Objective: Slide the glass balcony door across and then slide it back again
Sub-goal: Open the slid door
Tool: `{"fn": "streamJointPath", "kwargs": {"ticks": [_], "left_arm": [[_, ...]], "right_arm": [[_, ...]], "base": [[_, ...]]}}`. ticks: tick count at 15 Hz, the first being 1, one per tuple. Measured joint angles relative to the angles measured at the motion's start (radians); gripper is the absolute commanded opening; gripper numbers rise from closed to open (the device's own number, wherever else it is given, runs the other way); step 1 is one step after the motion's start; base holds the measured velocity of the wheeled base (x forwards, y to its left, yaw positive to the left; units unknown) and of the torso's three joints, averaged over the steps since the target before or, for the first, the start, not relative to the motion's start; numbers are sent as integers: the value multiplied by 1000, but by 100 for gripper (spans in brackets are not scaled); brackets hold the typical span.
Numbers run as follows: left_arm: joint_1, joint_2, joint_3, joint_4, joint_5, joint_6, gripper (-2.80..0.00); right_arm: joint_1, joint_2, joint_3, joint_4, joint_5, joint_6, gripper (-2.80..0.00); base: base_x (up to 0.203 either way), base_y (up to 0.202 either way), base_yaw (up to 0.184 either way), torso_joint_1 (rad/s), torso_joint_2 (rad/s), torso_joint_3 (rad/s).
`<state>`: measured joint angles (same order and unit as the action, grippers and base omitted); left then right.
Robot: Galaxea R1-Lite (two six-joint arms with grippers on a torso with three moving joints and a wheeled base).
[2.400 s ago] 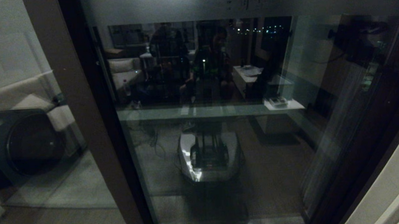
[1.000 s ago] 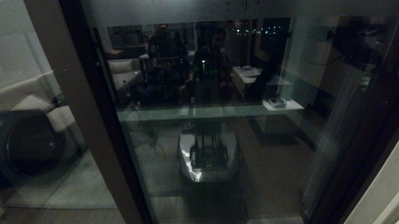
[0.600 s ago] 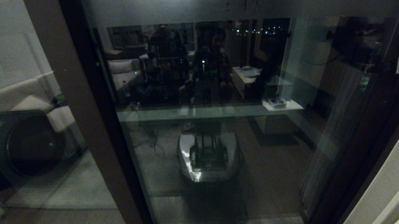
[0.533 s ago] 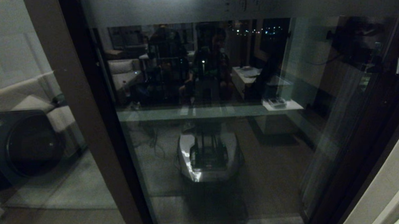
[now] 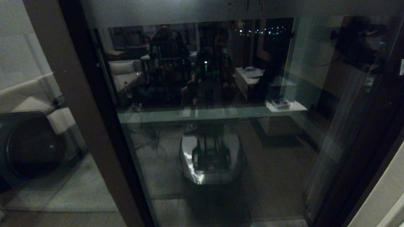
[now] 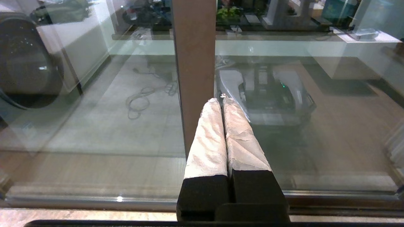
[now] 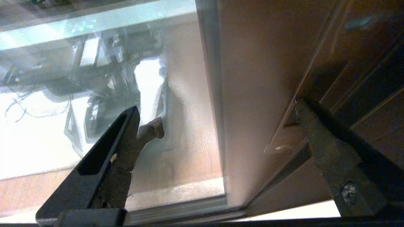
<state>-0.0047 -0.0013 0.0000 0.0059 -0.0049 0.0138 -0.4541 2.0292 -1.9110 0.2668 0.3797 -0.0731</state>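
Note:
The glass balcony door (image 5: 223,143) fills the head view, its frosted top band (image 5: 170,7) carrying faint characters. Neither gripper shows in that view. In the left wrist view my left gripper (image 6: 222,100) is shut with nothing in it. Its white-wrapped fingertips (image 6: 211,107) lie low against the glass, beside the brown upright stile (image 6: 194,63). In the right wrist view my right gripper (image 7: 227,123) is open wide, straddling the door's brown edge stile (image 7: 252,94). One finger (image 7: 126,148) is in front of the glass. The other finger (image 7: 328,151) is by the dark outer frame.
A dark round washing-machine door (image 5: 29,145) sits behind the left glass panel. My own base is mirrored in the glass (image 5: 210,157). A pale wall (image 5: 396,193) borders the door frame on the right. The floor track (image 6: 94,198) runs along the bottom.
The door's right stile, with its small white tag, has crept slightly left in the head view. The frosted band's characters shifted the same way.

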Motion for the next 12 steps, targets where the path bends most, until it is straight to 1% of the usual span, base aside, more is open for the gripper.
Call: {"fn": "streamJointPath", "kwargs": {"ticks": [4, 9, 10, 12], "left_arm": [[1, 0, 0, 0, 0, 0, -280], [0, 0, 0, 0, 0, 0, -280], [0, 0, 0, 0, 0, 0, -280], [0, 0, 0, 0, 0, 0, -280]], "right_arm": [[11, -7, 8, 11, 12, 1, 0], [4, -19, 24, 5, -2, -10, 0], [-2, -27, 37, 3, -3, -25, 0], [-19, -48, 73, 21, -5, -81, 0]], "base": [[0, 0, 0, 0, 0, 0], [0, 0, 0, 0, 0, 0], [0, 0, 0, 0, 0, 0], [0, 0, 0, 0, 0, 0]]}}
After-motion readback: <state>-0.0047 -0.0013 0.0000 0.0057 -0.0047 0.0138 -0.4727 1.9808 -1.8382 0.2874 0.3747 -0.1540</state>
